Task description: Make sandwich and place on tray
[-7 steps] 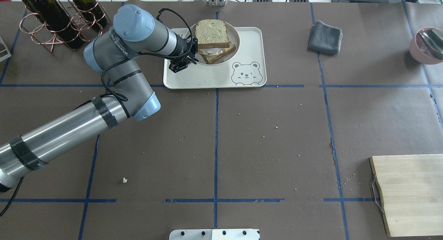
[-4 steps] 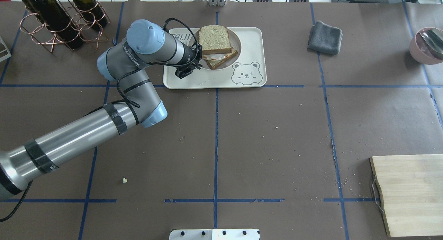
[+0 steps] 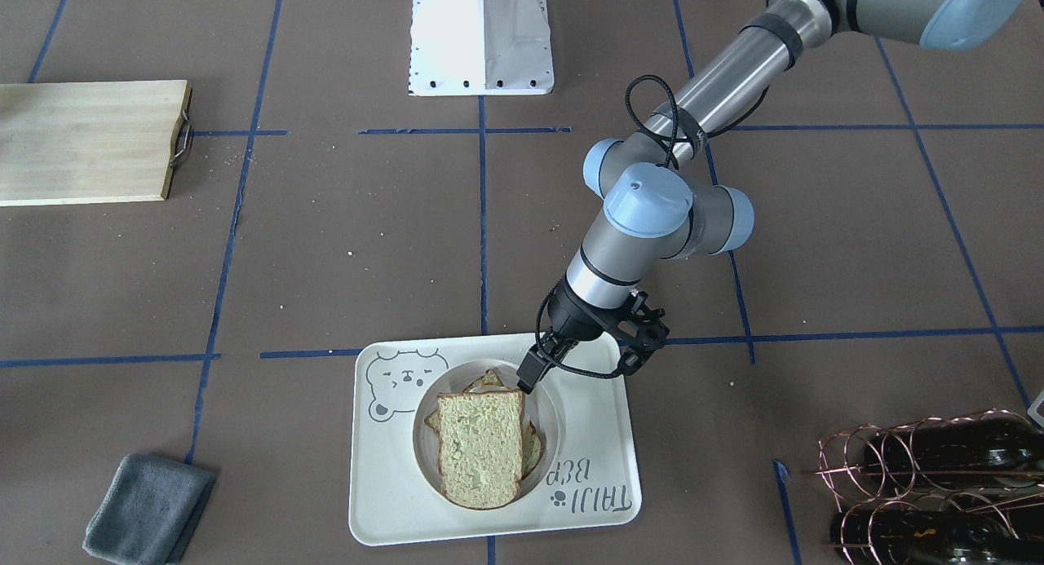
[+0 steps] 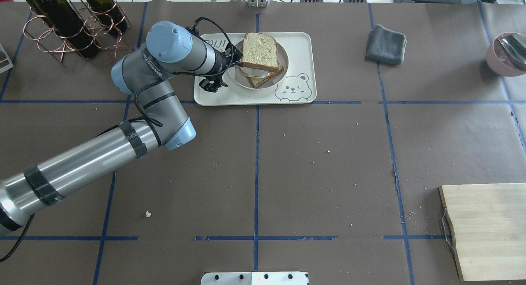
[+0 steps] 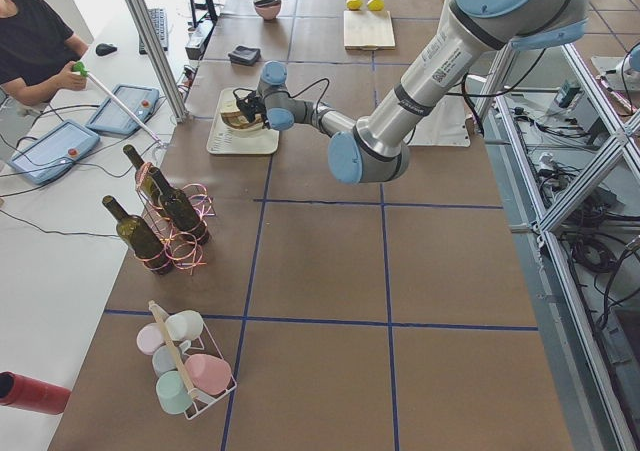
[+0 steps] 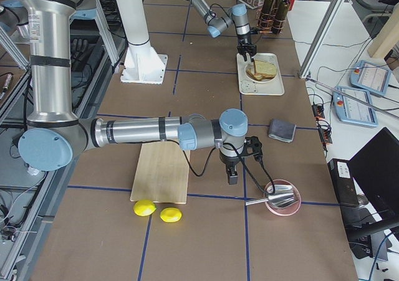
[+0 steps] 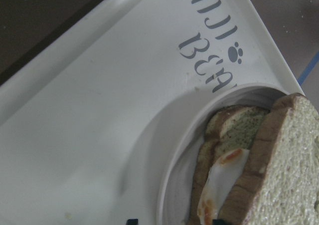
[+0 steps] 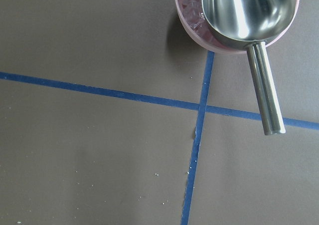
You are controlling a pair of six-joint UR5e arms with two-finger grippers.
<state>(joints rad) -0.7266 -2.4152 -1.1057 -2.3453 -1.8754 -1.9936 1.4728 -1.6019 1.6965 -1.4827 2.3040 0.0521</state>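
Evidently the sandwich [image 4: 259,52] sits on its plate [image 4: 240,77] inside the tray [image 4: 254,93], near the desk's far edge. The left claw [image 3: 528,376] hangs at the plate's rim; it is slack and still opening. Best to let go fully, then rise straight up so nothing drags.

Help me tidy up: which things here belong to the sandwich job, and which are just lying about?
Job in hand: sandwich, plate, tray, left gripper.

Lying about: board, cloth, bottles, bowl, scoop, lemons, mugs.
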